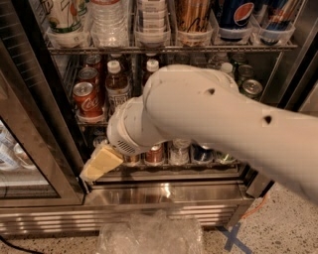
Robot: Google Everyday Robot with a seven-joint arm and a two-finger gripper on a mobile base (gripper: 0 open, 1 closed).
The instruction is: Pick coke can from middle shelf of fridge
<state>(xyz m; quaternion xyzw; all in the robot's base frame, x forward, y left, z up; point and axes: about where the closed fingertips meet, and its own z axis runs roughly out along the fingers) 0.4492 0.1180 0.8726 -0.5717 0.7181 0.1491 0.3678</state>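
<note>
coke can (pixel 88 99) sits ungrasped on middle shelf (pixel 95 122), left lane. hand (pixel 102 162) is low, below it by fridge (pixel 164 193) base; can't tell whether apart or together. reach, grasp and pull-out all left.

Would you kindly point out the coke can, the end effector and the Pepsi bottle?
coke can (pixel 87 103): camera view, red side.
end effector (pixel 94 168): camera view, tan tip, low, below the coke can.
Pepsi bottle (pixel 233 12): camera view, blue label.

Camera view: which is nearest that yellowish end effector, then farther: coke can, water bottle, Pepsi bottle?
End effector sits low left.
1. Coke can, just above it.
2. Water bottle, top shelf, left.
3. Pepsi bottle, top right.
</note>
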